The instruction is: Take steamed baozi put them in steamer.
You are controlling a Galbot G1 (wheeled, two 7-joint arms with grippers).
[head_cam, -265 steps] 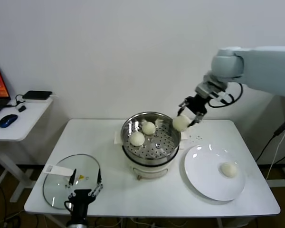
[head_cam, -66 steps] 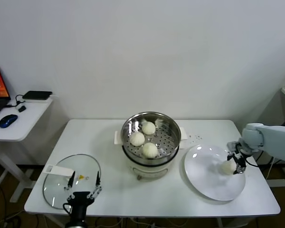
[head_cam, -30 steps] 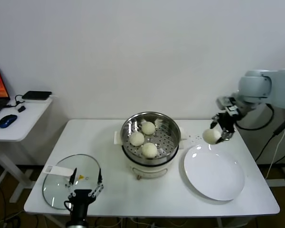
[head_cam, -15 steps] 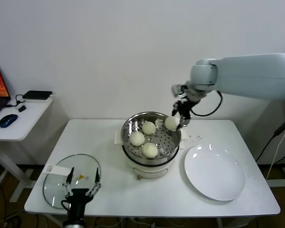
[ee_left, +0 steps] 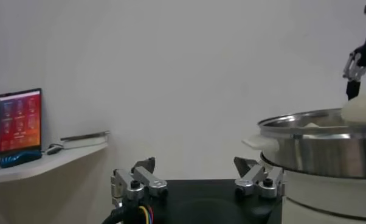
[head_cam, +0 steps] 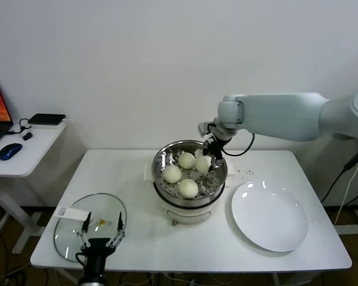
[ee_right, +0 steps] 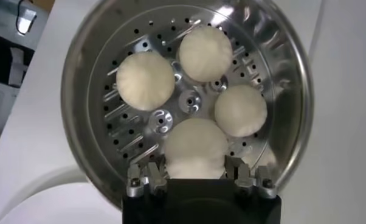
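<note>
Baozi (ee_right: 196, 149): soft, light, dentable; take by its sides. Right gripper (ee_right: 196, 178) clasps it, part-closed, over steamer (ee_right: 292, 91), frame centre.

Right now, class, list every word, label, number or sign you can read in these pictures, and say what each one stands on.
None can be read.
glass lid: a white label and a small yellow warning sign, print too small to read.
laptop screen: red and dark panels, text blurred.
steamer, white plate, baozi: no markings visible.
</note>
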